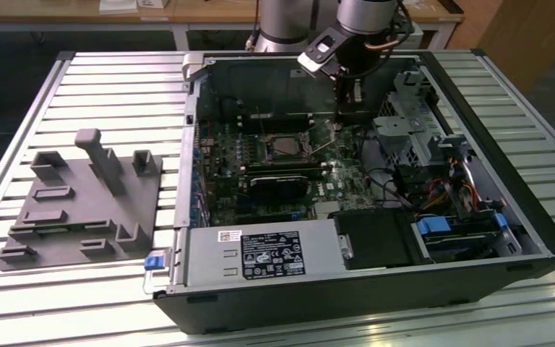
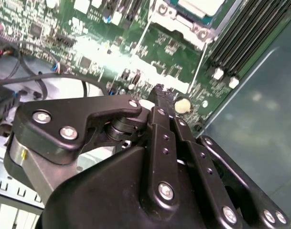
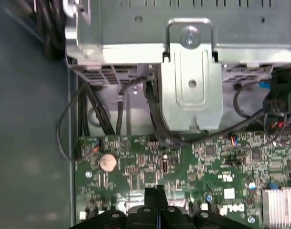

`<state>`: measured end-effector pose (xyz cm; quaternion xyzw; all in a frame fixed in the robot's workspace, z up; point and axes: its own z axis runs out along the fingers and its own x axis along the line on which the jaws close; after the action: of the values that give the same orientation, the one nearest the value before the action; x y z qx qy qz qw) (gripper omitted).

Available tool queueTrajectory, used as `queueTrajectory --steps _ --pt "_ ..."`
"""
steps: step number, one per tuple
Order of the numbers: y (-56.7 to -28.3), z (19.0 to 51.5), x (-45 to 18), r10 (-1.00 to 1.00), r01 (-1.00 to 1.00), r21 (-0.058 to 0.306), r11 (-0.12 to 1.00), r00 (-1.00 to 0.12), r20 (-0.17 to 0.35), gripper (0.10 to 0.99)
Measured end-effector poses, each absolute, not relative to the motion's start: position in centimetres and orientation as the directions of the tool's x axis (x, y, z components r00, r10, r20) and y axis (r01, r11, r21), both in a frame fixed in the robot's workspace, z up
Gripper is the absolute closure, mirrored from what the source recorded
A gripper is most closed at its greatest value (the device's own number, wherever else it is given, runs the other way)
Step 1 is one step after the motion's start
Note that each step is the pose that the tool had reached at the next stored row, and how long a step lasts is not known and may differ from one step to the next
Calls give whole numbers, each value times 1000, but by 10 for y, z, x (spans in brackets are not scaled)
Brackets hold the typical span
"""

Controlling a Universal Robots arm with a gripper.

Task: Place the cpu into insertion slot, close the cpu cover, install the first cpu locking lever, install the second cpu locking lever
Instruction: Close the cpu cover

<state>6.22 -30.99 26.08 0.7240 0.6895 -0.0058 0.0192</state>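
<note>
Exterior view: gripper (image 1: pixel 342 117) low inside open case (image 1: pixel 374 303), near insertion slot (image 1: pixel 262 148), off toward that view's right. cpu (image 1: pixel 282 148) apparently seated in the slot, hard to confirm.
Second wrist view: fingertips (image 2: pixel 160 102) pressed together, nothing visible between, over green board (image 2: pixel 88 43); pale chip face framed by cpu cover (image 2: pixel 176 21).
First wrist view: closed tips above board, near coin cell (image 3: pixel 107 162).
Handling guess: light, stiff, fragile underneath; grip by edges only.
</note>
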Motion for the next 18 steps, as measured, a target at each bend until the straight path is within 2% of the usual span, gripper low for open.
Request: queueTrajectory --steps 18 --pt "-310 244 73 998 999 7 -47 47 -36 980"
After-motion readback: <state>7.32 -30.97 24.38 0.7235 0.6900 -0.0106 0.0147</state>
